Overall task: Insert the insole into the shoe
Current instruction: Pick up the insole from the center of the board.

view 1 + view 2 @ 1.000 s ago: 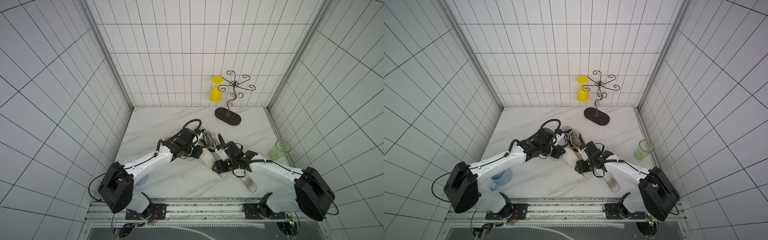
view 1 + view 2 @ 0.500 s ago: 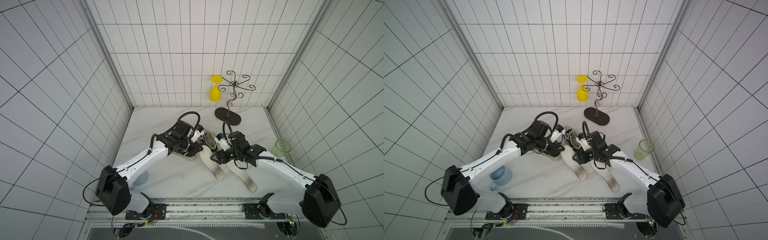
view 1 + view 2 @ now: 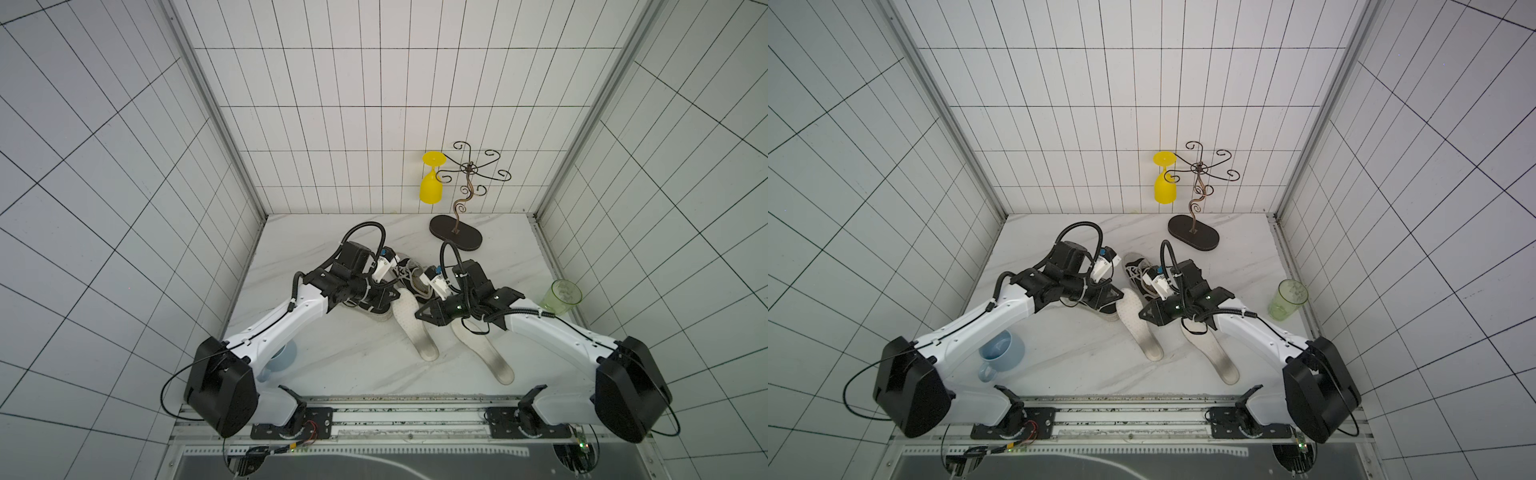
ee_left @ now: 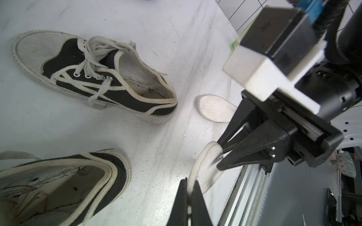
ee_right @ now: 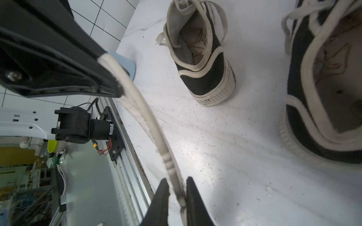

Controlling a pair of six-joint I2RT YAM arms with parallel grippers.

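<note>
We count two insoles, two shoes and two claws on the worktop [image 3: 353, 365]. The held insole [image 3: 422, 340] lies outside both shoes, between the arms, with one end near the front rail and the other end up among the claws. The spare insole [image 3: 482, 353] lies flat beside it, partly under the right arm.

The left claw [image 4: 189, 181] is pinched tight on the long edge of the held insole. The right claw [image 5: 177, 179] stands narrow on either side of the same insole. One finger touches it and the other shows a thin gap, so we cannot tell whether it is clamped. The insole curves between the two claws.

The farther shoe [image 4: 94, 78] stands upright, laces loose, its heel toward the claws. The nearer shoe [image 4: 68, 185] sits under the left arm, its opening facing up.

We also count one blue mug [image 3: 1000, 353] by the left arm's base, one green cup [image 3: 1287, 299] at the right edge, and one yellow goblet [image 3: 1165, 187] hanging upside down on one wire stand [image 3: 1194, 239] at the back.
</note>
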